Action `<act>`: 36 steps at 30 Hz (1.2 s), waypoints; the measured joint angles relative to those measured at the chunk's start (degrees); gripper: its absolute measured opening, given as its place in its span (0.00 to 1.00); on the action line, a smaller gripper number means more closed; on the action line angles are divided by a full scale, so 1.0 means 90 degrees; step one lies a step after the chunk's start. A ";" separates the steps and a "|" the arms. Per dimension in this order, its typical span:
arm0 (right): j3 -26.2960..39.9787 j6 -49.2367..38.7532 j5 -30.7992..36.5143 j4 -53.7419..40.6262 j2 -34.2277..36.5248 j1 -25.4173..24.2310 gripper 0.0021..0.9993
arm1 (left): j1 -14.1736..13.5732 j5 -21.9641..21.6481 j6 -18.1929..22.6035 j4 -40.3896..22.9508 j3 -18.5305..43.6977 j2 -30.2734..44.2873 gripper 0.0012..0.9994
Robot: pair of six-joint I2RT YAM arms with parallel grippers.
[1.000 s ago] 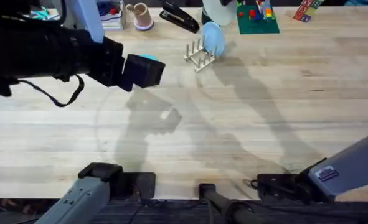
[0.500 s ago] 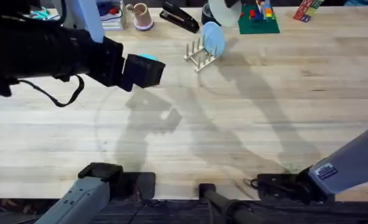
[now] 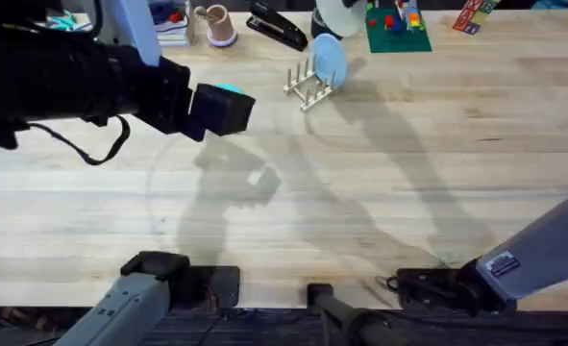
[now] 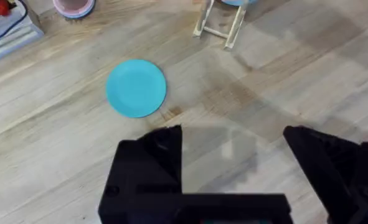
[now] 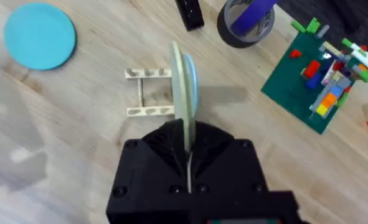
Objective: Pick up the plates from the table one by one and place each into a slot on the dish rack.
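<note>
so far a pale blue plate (image 3: 330, 60) stands in the dish rack (image 3: 305, 85); the right gripper (image 5: 188, 158) pinches a cream plate (image 5: 185, 99) above it, while the left gripper (image 4: 233, 146) hangs spread near the teal plate (image 4: 136, 88) flat on the table (image 3: 408, 173).

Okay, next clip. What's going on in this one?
Two arms are loading plates into a small wooden dish rack. The right gripper is shut on a cream plate, holding it on edge over the rack, next to a pale blue plate that stands in the rack. The left gripper is open above the table, with a teal plate lying flat beyond its fingers, not yet picked up.
</note>
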 joint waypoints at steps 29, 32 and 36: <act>0.0007 -0.0312 -0.0067 0.0205 0.1350 0.0000 0.03 | 0.0000 0.0000 0.0000 0.0000 0.0000 -0.0001 1.00; 0.0007 -0.0312 -0.0067 0.0219 0.1456 0.0000 0.03 | 0.0000 0.0000 0.0000 0.0000 0.0000 0.0000 0.99; 0.0007 -0.0312 -0.0067 0.0230 0.1503 0.0000 0.03 | 0.0000 0.0000 0.0000 0.0001 0.0000 -0.0001 0.99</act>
